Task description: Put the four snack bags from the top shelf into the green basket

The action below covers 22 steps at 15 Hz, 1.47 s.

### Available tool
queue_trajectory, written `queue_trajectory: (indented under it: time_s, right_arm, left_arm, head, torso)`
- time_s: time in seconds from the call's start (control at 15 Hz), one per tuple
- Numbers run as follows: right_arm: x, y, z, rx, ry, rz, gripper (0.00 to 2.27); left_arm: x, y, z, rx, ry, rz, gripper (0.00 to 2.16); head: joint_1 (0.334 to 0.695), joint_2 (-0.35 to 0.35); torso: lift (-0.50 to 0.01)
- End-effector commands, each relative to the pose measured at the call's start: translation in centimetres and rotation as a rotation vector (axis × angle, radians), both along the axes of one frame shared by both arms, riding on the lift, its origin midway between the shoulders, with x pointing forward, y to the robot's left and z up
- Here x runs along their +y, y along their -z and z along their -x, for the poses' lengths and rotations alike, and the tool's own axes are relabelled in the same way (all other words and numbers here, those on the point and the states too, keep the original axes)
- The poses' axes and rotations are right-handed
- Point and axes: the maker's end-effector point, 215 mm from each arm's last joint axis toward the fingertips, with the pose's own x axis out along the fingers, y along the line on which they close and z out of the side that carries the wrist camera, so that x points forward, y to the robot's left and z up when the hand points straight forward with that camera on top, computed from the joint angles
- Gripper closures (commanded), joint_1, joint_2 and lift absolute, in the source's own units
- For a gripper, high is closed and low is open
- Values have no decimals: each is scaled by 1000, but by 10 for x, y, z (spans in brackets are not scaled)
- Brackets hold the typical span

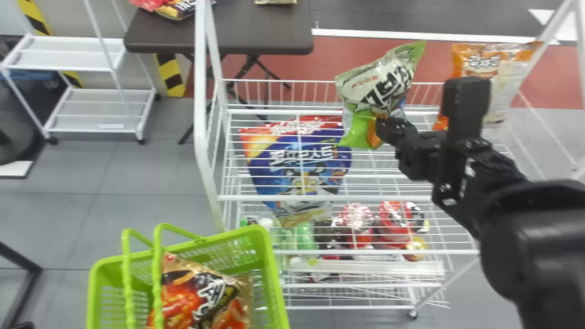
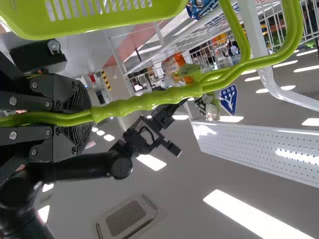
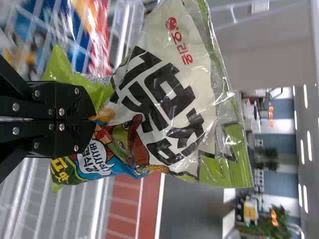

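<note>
Snack bag point(image 1: 388, 84), green and white, is above the top shelf point(image 1: 384, 198), one end pinched tight between the right gripper's point(image 1: 383, 130) jaws. The left gripper point(image 2: 90, 115) is closed around the handles point(image 2: 149, 99) of the green basket point(image 1: 261, 232), where a red-brown bag point(image 1: 183, 292) lies.

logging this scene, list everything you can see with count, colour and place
held bag: one, green and white, above the rack
orange bag: one, orange and cream, at the rack's right end
basket: one, green, lower left in the head view
basket's bag: one, red and brown, inside
rack: one, white, centre
blue bag: one, blue and red, behind rack wires
packs: several, mostly red, lower in the rack
table: one, dark brown, beyond the rack, bags on it
cart: one, white, upper left
ceiling lights: several, white, overhead
left gripper: one, black, on the basket's handles
right gripper: one, black, gripping the held bag
</note>
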Motion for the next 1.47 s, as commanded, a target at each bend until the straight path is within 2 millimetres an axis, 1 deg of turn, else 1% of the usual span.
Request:
queue_trajectory:
  time_s: [0.0, 0.07, 0.2, 0.27, 0.33, 0.47, 0.53, 0.6, 0.67, 0.73, 0.93, 1.0, 1.13, 1.2, 1.27, 1.33, 1.4]
  right_arm:
    - [47, 5, 69, 93, -103, -71, 2250]
    - [70, 21, 102, 177, -161, -89, 2250]
    - [108, 40, 145, 271, -265, -107, 2250]
    - [123, 43, 158, 292, -303, -134, 2250]
    - [141, 45, 174, 321, -347, -171, 2250]
    - [174, 49, 204, 377, -428, -212, 2250]
    - [186, 48, 212, 389, -455, -229, 2250]
    - [198, 51, 220, 408, -482, -254, 2250]
    - [208, 58, 229, 438, -502, -271, 2250]
    - [214, 68, 233, 465, -512, -275, 2250]
    - [221, 114, 242, 573, -513, -276, 2250]
    - [227, 124, 244, 606, -526, -295, 2246]
    - [246, 143, 252, 661, -574, -309, 2229]
    - [248, 146, 250, 665, -582, -288, 2034]
    - [247, 148, 248, 666, -576, -277, 1193]
    - [239, 146, 241, 649, -554, -266, 29]
    - [227, 137, 232, 621, -531, -258, -2]
  left_arm:
    - [0, -3, -1, -9, 4, 8, 2148]
    - [0, -3, -1, -11, 4, 8, 2148]
    - [-1, -5, -3, -16, 7, 9, 2148]
    - [-2, -4, -4, -17, 9, 8, 2148]
    - [-2, -4, -4, -17, 9, 8, 2148]
    - [-4, -6, -4, -19, 14, 9, 2148]
    - [-4, -6, -4, -21, 14, 8, 2148]
    - [-5, -6, -4, -19, 17, 10, 2148]
    - [-5, -7, -4, -21, 17, 10, 2148]
    - [-5, -7, -5, -19, 18, 11, 2148]
    - [-5, -7, -5, -19, 19, 12, 2148]
    - [-6, -7, -5, -22, 20, 12, 2148]
    - [-8, -8, -5, -23, 25, 12, 2148]
    - [-9, -8, -5, -23, 25, 14, 2148]
    - [-8, -7, -4, -21, 23, 15, 2148]
    - [-5, -7, -4, -19, 19, 11, 2148]
    - [-4, -6, -3, -15, 15, 11, 2148]
  head:
    - [695, 46]
    - [695, 77]
    - [695, 148]
    - [695, 191]
    - [695, 263]
    - [695, 333]
    - [695, 350]
    - [695, 350]
    - [695, 350]
    - [695, 350]
    - [695, 350]
    - [695, 350]
    - [695, 350]
    - [695, 350]
    - [695, 350]
    - [695, 350]
    - [695, 350]
  torso:
    - [0]
    - [0]
    - [0]
    - [0]
    - [0]
    - [0]
    - [0]
    - [0]
    - [0]
    - [0]
    - [0]
    - [0]
    - [0]
    - [0]
    - [0]
    - [0]
    - [0]
